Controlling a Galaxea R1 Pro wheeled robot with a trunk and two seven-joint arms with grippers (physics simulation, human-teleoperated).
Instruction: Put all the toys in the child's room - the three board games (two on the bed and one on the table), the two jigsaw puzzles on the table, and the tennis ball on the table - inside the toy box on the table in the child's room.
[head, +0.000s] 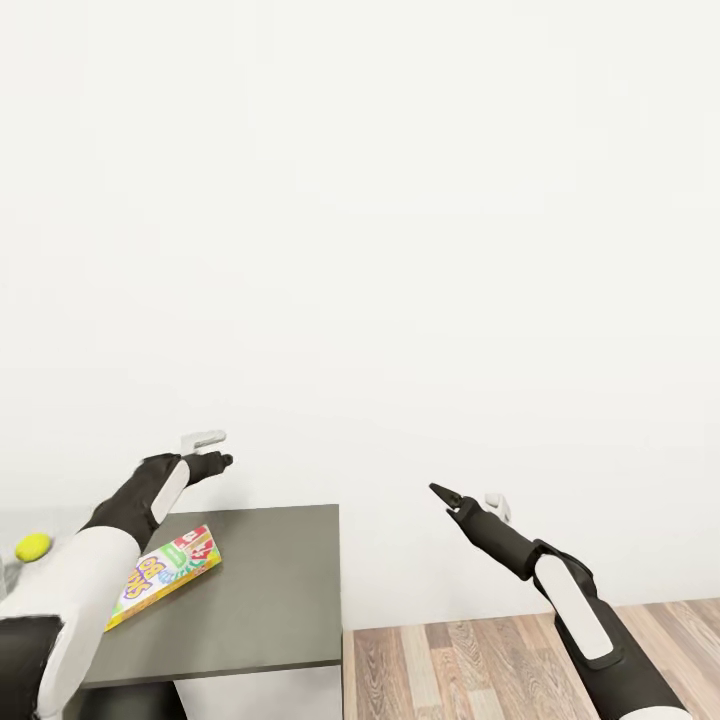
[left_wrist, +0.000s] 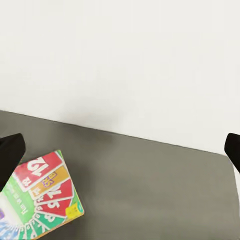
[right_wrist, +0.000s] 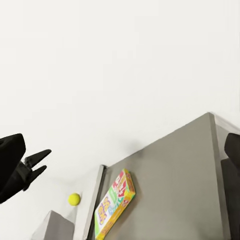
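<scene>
1 board game (head: 165, 576) lies flat on the dark grey cabinet top (head: 270, 590), near its 9 o'clock edge in head view, yellow-edged box w/ red, green and white print. Nothing grips it. 1 tennis ball (head: 33, 546) sits further out at 9 o'clock, past the cabinet, at the frame edge beside the left arm.

Left wrist view gives the cover close up (left_wrist: 40, 197): fanned red, orange and green number cards; ball not in it. Right wrist view shows the box's yellow side (right_wrist: 115, 204) and the ball (right_wrist: 74, 199) beyond the cabinet's far edge, w/ a pale grey slanted surface (right_wrist: 50, 225) by it, too little showing to tell what.

Left end effector (head: 215, 450) hangs above the cabinet's rear edge, approx 12 o'clock of the game; fingers (left_wrist: 9, 155) stand wide apart, empty. Right end effector (head: 445, 495) is off the cabinet at 3 o'clock, over wood floor (head: 480, 660), fingers (right_wrist: 10, 160) spread apart, empty.

Counts: 1 game, 1 ball, 1 cabinet, 2 arms. White wall (head: 400, 200) behind.
</scene>
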